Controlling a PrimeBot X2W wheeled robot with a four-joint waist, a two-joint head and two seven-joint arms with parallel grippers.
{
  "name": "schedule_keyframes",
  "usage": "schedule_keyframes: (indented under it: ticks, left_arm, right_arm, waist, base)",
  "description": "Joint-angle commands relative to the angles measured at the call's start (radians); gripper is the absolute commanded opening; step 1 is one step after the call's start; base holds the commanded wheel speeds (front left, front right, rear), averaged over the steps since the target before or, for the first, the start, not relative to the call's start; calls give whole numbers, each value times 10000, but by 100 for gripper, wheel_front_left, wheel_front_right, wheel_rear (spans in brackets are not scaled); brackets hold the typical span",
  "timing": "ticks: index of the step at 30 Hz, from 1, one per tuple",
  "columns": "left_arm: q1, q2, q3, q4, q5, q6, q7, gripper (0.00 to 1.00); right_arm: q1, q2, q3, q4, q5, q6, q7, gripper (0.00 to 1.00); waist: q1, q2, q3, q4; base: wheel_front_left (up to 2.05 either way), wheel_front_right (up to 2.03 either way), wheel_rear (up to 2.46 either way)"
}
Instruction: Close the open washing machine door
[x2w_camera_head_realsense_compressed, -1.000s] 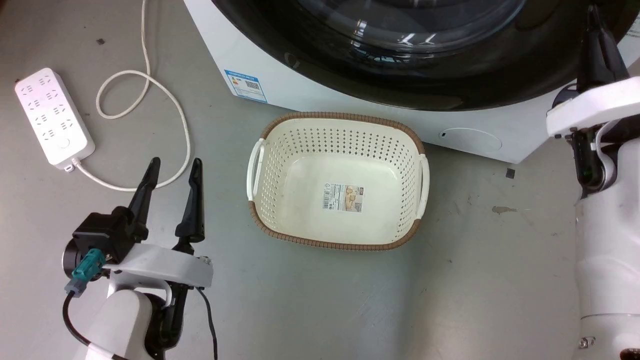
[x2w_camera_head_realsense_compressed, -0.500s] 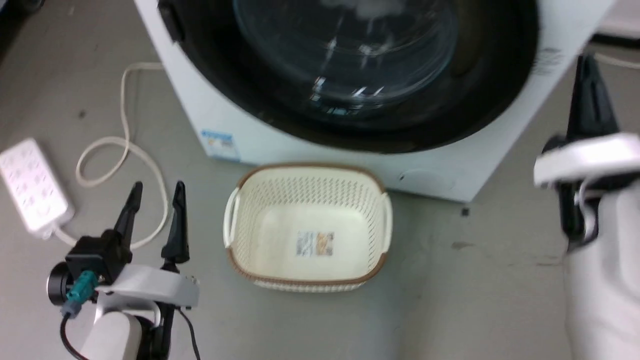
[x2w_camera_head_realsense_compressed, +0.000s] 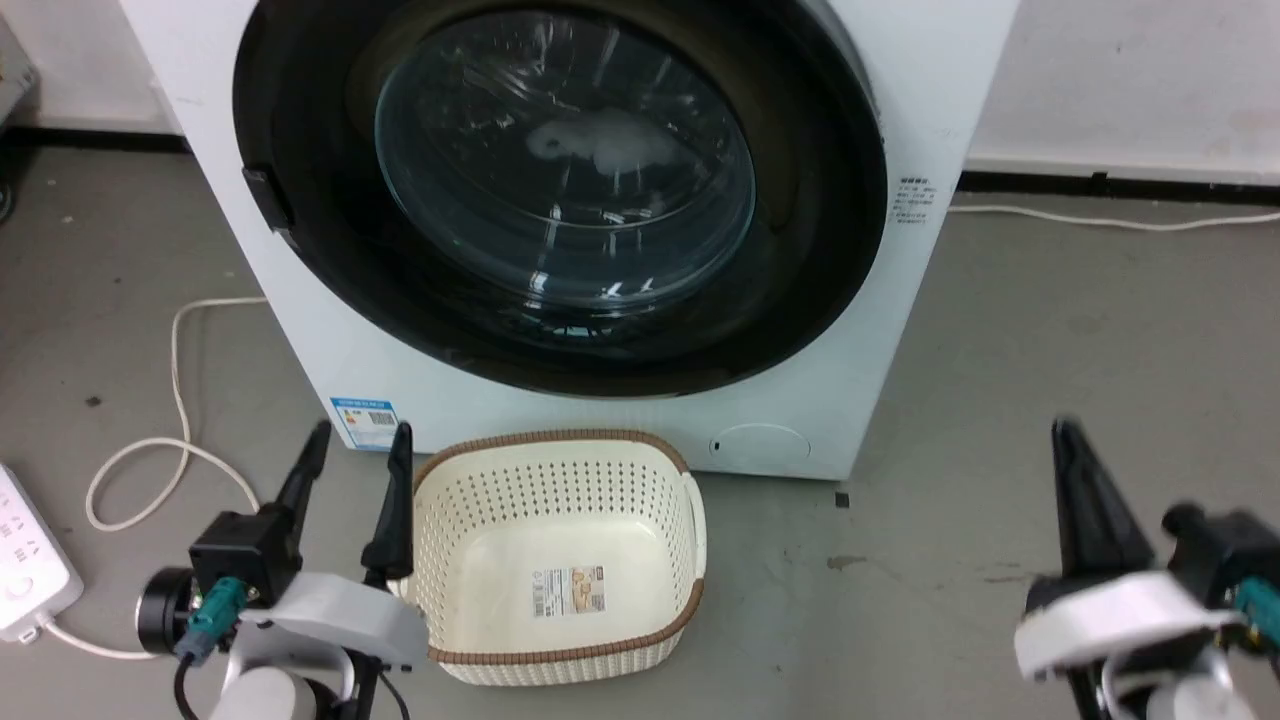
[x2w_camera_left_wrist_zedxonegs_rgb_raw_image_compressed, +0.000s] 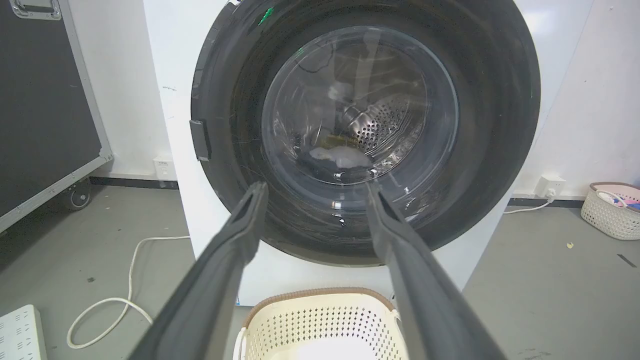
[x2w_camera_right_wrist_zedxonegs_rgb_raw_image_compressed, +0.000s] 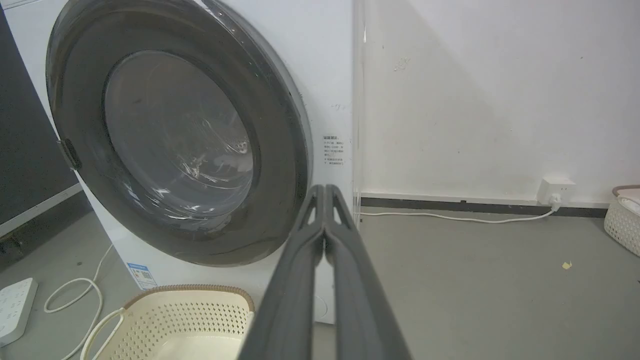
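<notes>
The washing machine (x2w_camera_head_realsense_compressed: 930, 90) stands in front of me, its glossy black washing machine door (x2w_camera_head_realsense_compressed: 565, 190) lying flat against the white front, handle notch at the door's left edge. Pale laundry shows behind the glass bowl. My left gripper (x2w_camera_head_realsense_compressed: 360, 432) is open and empty, low at the left beside the cream basket. In the left wrist view the left gripper (x2w_camera_left_wrist_zedxonegs_rgb_raw_image_compressed: 316, 186) points at the door (x2w_camera_left_wrist_zedxonegs_rgb_raw_image_compressed: 360, 115), short of it. My right gripper (x2w_camera_head_realsense_compressed: 1065, 430) is shut on nothing, low at the right, well clear of the machine. The right wrist view has the right gripper (x2w_camera_right_wrist_zedxonegs_rgb_raw_image_compressed: 324, 189) before the door (x2w_camera_right_wrist_zedxonegs_rgb_raw_image_compressed: 175, 135).
A cream perforated basket (x2w_camera_head_realsense_compressed: 555, 440) sits on the floor right below the door. A white power strip (x2w_camera_head_realsense_compressed: 25, 560) and its looped cable (x2w_camera_head_realsense_compressed: 175, 400) lie at the left. A black wheeled case (x2w_camera_left_wrist_zedxonegs_rgb_raw_image_compressed: 45, 100) stands left of the machine. Another small basket (x2w_camera_left_wrist_zedxonegs_rgb_raw_image_compressed: 610, 215) is by the right wall.
The head camera has risen, so most of the door now shows. My right gripper has come away from the door's lower right edge. The left gripper stays open.
</notes>
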Motion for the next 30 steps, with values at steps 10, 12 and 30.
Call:
schedule_keyframes:
  ticks: [10, 12, 30]
  left_arm:
    - [472, -75, -137, 94, -160, 137, 261, 100]
    - [488, -84, -152, 113, -203, 140, 302, 100]
    - [287, -57, -276, 233, -372, 140, 367, 100]
  right_arm:
    - [1371, -24, 6, -265, 658, 8, 737, 100]
    - [1419, -24, 22, -296, 708, 8, 818, 100]
    - [1358, -24, 169, -240, 946, 8, 712, 100]
  waist:
    - [2, 0, -297, 161]
    - [2, 0, -310, 173]
    - [2, 0, -258, 204]
  base:
    - [0, 0, 0]
    - [0, 0, 0]
    - [0, 0, 0]
